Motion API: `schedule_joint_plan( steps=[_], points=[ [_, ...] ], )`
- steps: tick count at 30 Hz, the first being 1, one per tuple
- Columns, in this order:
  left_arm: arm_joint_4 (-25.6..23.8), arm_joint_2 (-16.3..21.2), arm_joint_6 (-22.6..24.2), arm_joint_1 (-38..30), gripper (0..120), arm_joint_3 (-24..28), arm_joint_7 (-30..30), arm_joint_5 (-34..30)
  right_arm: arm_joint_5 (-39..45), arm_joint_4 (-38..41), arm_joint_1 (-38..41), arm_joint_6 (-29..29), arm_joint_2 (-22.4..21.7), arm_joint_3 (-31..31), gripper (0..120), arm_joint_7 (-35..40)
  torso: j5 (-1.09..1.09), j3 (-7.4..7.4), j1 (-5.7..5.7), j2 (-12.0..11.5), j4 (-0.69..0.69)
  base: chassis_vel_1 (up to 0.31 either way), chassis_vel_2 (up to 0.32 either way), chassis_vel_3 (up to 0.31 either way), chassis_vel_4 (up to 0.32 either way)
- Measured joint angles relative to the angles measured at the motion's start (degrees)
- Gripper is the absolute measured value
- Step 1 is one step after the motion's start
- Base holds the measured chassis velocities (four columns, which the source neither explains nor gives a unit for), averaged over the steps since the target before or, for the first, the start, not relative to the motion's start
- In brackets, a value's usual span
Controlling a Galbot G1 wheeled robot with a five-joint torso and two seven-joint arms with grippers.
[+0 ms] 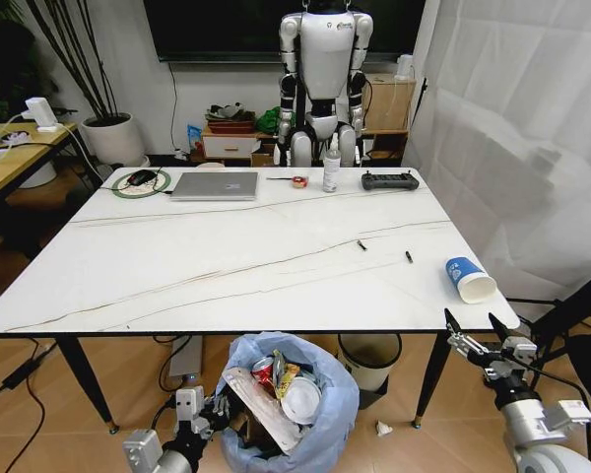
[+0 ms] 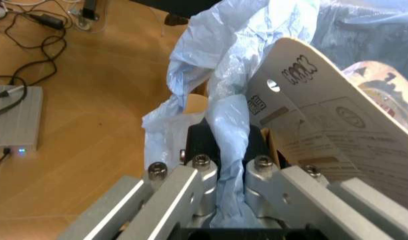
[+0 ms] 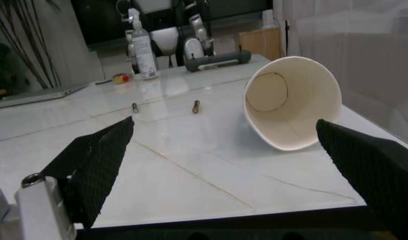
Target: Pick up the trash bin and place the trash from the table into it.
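Trash bin (image 1: 291, 409) hangs below the near edge of the bench (image 1: 227, 266), held by the left pincer (image 2: 231, 150), whose fingers are clamped on a bunched fold of the blue bag at the rim. It is already well filled: a folded brown cardboard (image 1: 261, 406), a crushed red can (image 1: 264, 370) and a white disc (image 1: 300, 399) show among wrappers. The one big piece left on the bench is the paper cup (image 1: 469, 279), lying on its side near the right front corner, mouth toward the right pincer (image 3: 223, 150), which is spread wide apart just off the bench edge, level with the cup.

To do this well, I judge the right pincer should move in straight along the bench, straddle the cup's rim evenly, and close gently, since thin paper will crush or roll aside under a skewed squeeze. The bin should be kept steady and its mouth open.

The cup is blue and white outside, plain white inside, and empty.
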Motion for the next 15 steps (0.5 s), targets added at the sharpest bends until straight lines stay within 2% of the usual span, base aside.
schedule_joint_plan(
  steps=[10,15],
  points=[
    [0.0,0.0,0.0,0.1,0,-0.1,0.0,0.0,-0.6,-0.7,0.9,0.7,0.0,-0.5,100,-0.1,-0.01,0.00,0.00,0.0,0.00,-0.078,-0.060,0.079,0.069],
    [-0.2,-0.1,0.0,0.3,0,-0.2,0.0,0.1,-2.5,-1.1,3.9,-0.2,-0.6,-1.6,100,1.7,-0.02,0.00,0.00,0.0,0.00,-0.020,-0.022,0.030,0.022]
  ],
)
